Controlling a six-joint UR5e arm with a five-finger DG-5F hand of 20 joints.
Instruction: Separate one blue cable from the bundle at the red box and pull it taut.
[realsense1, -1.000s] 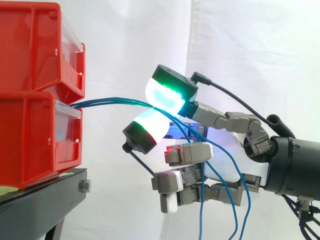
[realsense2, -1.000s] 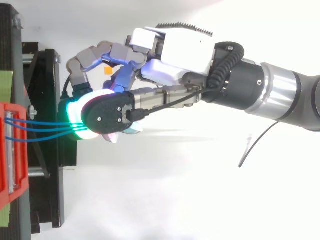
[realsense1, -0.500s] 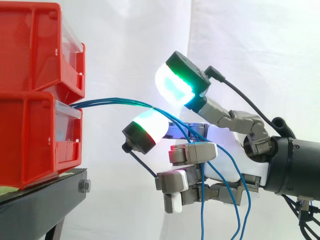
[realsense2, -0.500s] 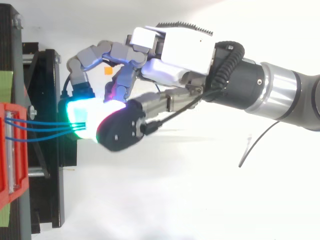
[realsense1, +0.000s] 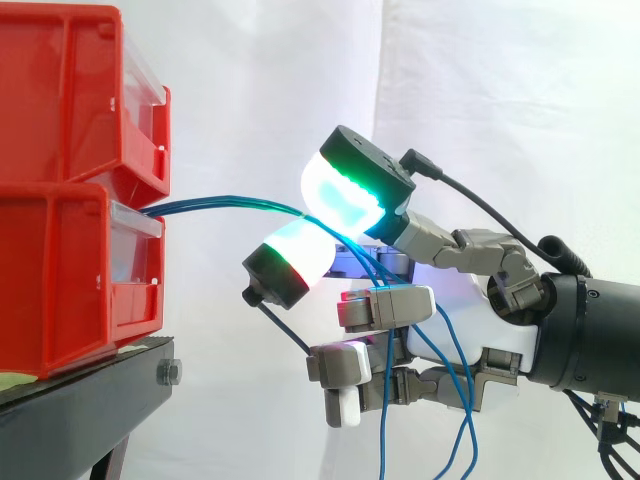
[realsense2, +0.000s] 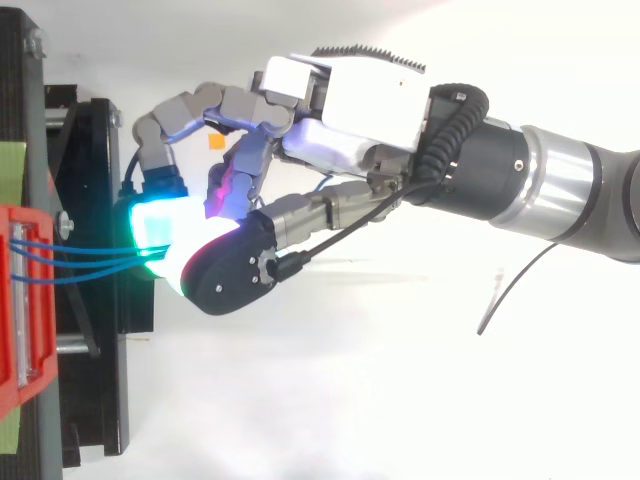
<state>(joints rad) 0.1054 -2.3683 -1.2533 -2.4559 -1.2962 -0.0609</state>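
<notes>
- Several blue cables (realsense1: 220, 203) in the side view leave the front of the lower of two stacked red bins (realsense1: 70, 270), just ahead of the hand (realsense1: 470, 300). They run in a near-level bundle into it.
- Past that spot they fan apart, cross in front of the hand and hang below it in slack loops.
- Whether the hand actually grips the cables, I cannot tell from here.
- The bins sit on a black stand (realsense1: 90, 400), ahead of the hand and lower.
- In the top view, three cables cross from the bins to the tip of the hand (realsense2: 350, 100), close together and fairly straight, passing over the stand.
</notes>
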